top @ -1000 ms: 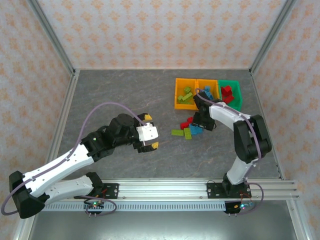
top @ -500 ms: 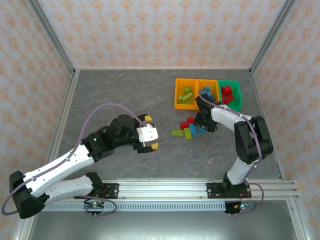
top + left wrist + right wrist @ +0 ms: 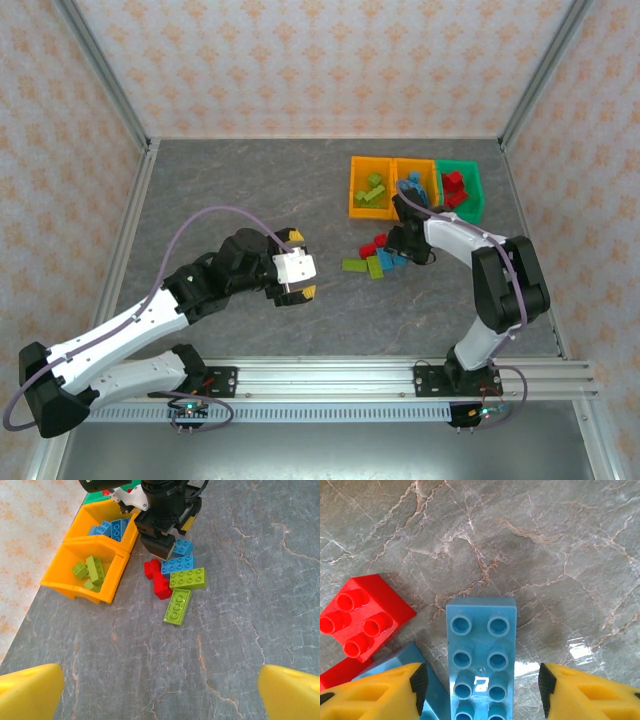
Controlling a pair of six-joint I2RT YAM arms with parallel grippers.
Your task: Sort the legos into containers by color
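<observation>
Right arm's elbow has swung out a touch, and its hand (image 3: 482,692) sits low over the loose pile near the bins (image 3: 416,161). Its fingers are apart, one either side of a light blue brick (image 3: 481,640) lying flat on the desk (image 3: 545,540), studs up, beside a red brick (image 3: 362,617). It's light, stiff, smooth-walled plastic: best pinched squarely across the long sides, or it may squirt out. Left hand (image 3: 298,268) hovers mid-desk, wide open, empty.
</observation>
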